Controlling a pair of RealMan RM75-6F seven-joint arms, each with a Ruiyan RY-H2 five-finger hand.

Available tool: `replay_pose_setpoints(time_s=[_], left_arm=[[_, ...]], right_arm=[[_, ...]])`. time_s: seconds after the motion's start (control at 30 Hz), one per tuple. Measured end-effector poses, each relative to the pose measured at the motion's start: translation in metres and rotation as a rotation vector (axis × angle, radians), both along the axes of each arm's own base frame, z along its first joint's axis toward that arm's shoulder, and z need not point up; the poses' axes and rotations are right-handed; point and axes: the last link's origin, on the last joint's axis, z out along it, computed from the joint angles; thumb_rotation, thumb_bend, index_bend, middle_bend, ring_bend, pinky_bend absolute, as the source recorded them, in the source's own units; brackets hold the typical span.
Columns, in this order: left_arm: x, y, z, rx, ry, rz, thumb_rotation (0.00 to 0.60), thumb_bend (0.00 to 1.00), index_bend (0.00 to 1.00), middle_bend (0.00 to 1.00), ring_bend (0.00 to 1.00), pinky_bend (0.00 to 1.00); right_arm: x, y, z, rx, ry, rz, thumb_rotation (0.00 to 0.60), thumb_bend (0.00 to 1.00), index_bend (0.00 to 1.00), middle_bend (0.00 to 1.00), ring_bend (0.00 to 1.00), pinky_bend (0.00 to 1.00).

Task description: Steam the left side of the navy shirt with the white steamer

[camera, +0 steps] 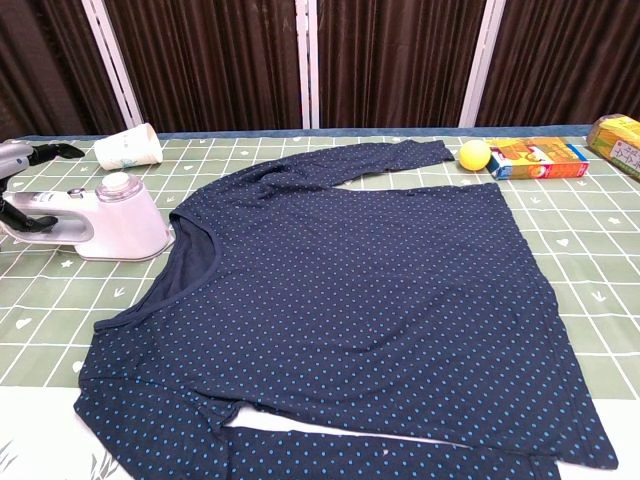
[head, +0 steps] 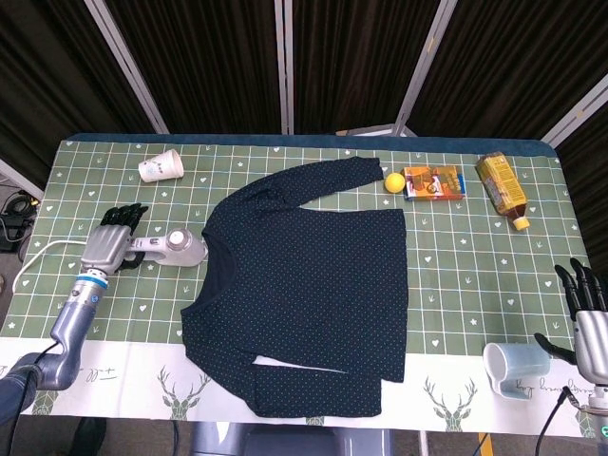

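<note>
White steamer (head: 163, 249) lay left of the navy shirt (head: 309, 285), its handle under the left hand (head: 112, 245), grip unclear. Right hand (head: 587, 318) hovered open off the table's (head: 475, 285) right edge beside a blue cup (head: 508, 370), any script on it unreadable.

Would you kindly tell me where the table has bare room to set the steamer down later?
Bare green checked tablecloth lies right of the navy dotted shirt, between the orange carton and the pale blue mug. The left is crowded: white steamer, left hand and white paper cup.
</note>
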Motion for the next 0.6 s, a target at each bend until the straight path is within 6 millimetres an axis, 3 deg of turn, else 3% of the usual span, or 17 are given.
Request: replay_pose_setpoints(time_s=[0.6], left_arm=[[0.004,0.029,-0.020,-0.025,0.003,0.036,0.600,0.42,0.00,0.00,0.00,0.00]], right_arm=[[-0.002,-0.004,-0.004,0.014,0.011,-0.015,0.600,0.00,0.00,0.00,0.00,0.00]])
